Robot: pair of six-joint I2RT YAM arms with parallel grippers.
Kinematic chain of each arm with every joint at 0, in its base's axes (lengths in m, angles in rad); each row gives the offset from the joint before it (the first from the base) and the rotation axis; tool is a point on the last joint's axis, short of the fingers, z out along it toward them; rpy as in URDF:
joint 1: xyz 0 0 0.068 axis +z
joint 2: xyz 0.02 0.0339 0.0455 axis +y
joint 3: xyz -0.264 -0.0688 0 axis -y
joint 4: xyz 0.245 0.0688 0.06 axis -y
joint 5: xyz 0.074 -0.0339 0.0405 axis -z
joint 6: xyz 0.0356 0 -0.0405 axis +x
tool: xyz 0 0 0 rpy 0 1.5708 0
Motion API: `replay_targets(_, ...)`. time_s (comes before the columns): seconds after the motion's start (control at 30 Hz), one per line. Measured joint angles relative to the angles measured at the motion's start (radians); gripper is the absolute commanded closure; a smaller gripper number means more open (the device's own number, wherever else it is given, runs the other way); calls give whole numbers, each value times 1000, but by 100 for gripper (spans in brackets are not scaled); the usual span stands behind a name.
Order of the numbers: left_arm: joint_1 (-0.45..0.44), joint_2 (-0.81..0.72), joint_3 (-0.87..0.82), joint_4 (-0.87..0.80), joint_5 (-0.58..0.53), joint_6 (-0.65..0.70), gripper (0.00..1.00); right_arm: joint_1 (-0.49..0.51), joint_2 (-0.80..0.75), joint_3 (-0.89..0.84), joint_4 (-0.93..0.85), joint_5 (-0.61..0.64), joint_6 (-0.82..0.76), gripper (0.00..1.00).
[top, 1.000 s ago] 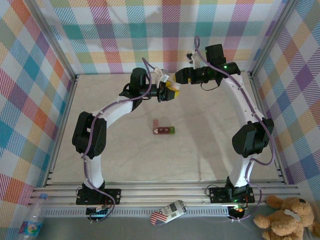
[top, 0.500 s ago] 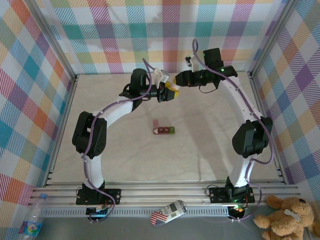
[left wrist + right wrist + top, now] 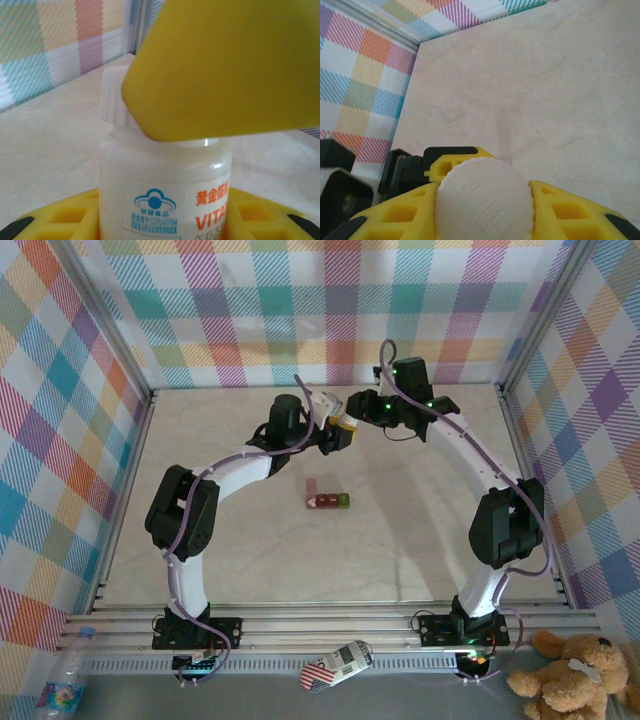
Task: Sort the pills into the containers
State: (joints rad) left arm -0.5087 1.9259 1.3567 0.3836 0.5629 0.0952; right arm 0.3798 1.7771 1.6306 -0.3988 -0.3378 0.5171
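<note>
Containers (image 3: 327, 500) sit on the table (image 3: 250, 560), nearer than the bottle (image 3: 165, 190).

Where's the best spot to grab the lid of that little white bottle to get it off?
Grip the cap by its ribbed round side, a finger on each side, coming end-on from the top, as the right gripper does. The ribs likely aid twisting; the left gripper clamps the bottle by its body.

White arms (image 3: 240, 465), blk joints (image 3: 185, 510), purple cables (image 3: 172, 575), green LEDs (image 3: 400, 366).
</note>
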Motion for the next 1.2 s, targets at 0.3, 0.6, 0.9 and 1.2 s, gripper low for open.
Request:
replay_targets(0.3, -14, -4, -12, 71, -87, -5, 100, 11, 0, 36, 1, 53, 63, 34)
replay_targets(0.6, 37, -4, -12, 145, -23, -55, 100, -79, -100, 24, -28, -103, -4, 16)
replay_targets(0.9, 64, -4, 54, 90, 178, -74, 100, -128, -81, 225, -190, -251, -240, 18)
replay_targets(1.2, 64, -4, 82, 55, 274, -80, 100, -105, 47, 363, -339, -282, -346, 22)
